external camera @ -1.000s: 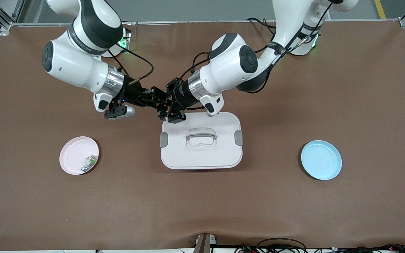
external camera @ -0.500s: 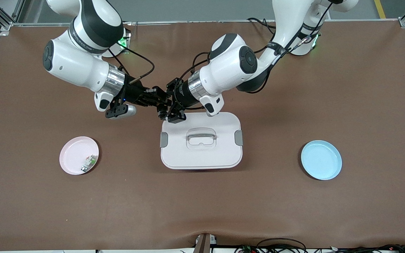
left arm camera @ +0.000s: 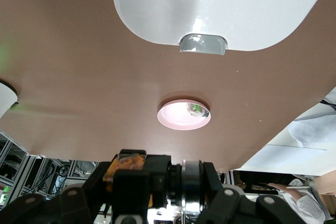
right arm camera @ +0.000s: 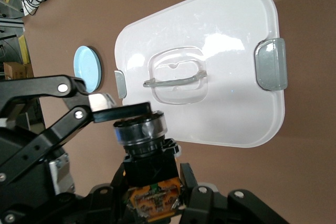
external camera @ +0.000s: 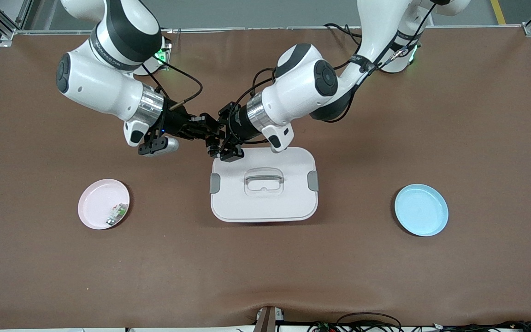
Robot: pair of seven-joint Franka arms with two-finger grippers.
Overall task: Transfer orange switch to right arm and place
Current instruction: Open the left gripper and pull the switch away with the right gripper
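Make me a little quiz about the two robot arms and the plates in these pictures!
1. True or false: the pink plate is empty.
2. Which plate lies toward the left arm's end of the table? A) pink plate B) blue plate
3. Fill the gap: up by the white box, the right claw is shut on the ___, right beside the left claw.

Key:
1. False: a small white-and-green part lies on it.
2. B
3. orange switch
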